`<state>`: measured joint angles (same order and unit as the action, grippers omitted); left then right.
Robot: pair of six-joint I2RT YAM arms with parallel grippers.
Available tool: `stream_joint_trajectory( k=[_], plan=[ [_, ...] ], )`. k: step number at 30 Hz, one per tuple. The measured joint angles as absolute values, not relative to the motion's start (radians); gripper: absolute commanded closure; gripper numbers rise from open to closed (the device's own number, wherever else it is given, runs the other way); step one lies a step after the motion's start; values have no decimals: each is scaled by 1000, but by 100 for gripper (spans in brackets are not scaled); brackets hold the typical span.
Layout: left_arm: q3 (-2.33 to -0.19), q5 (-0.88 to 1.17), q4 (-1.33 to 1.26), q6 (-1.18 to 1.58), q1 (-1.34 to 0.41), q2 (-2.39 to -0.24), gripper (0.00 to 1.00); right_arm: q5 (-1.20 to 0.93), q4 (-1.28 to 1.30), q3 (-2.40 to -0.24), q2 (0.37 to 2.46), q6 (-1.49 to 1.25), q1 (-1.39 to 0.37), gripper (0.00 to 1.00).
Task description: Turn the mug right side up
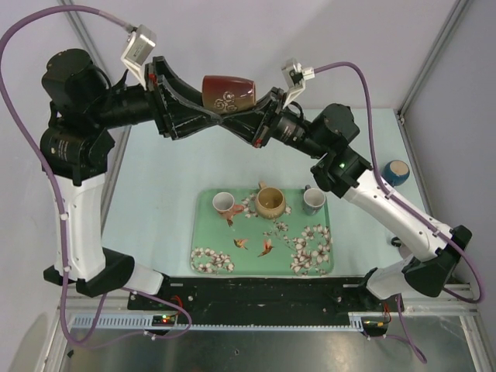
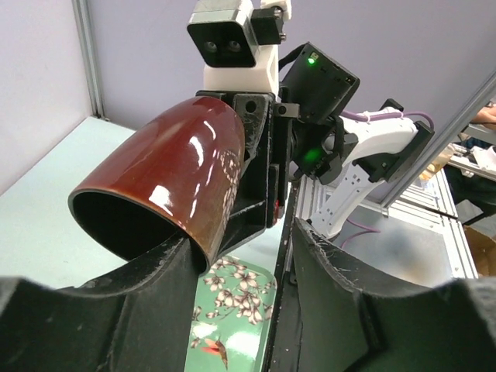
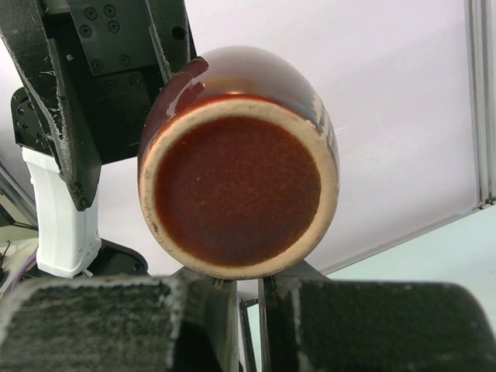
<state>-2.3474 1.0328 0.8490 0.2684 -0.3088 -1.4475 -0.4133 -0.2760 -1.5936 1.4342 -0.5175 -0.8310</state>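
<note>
Half done, at a guess: mug (image 1: 229,93) is off the tabletop (image 1: 155,194), in mid-air between the two arms. It lies on its side, mouth towards the left arm, base towards the right.

Right pincer (image 1: 236,118): jaws nearly together, only a thin slot between them, right under the mug's base. The contact point is hidden, but I judge this one carries the mug, probably by the handle.

Left pincer (image 1: 208,113): jaws about half open and clamping nothing. One finger sits at the mug's rim.

Left to do: rotate it the rest of the way to mouth-up, set it down, let go.

Count:
- 1 red-brown mug, in the air
- 1 green floral tray (image 1: 208,232)
- 3 small vessels on it, in a row and all mouth-up: pale cup (image 1: 223,203), tan pot (image 1: 270,201), grey cup (image 1: 314,200)
- 1 blue cup (image 1: 397,172), at the far right of the tabletop
</note>
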Motion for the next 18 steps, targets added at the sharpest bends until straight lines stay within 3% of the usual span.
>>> stream_joint_trajectory(
  k=[8,9,11,14,18],
  plan=[
    [-2349,1039,847,271,-323,-1457,61,-525,-336,-1594,1458,-578,-802,100],
    [-2349,1038,847,271,-327,-1459,65,-543,-353,-1602,1471,-588,-802,100],
    [-2349,1026,847,270,-334,-1461,89,-579,-386,-1619,1497,-606,-805,100],
    [-2349,1020,841,279,-334,-1462,98,-613,-420,-1631,1515,-622,-807,99],
    [-2322,1013,821,289,-334,-1447,100,-618,-421,-1624,1509,-627,-805,19]
  ],
)
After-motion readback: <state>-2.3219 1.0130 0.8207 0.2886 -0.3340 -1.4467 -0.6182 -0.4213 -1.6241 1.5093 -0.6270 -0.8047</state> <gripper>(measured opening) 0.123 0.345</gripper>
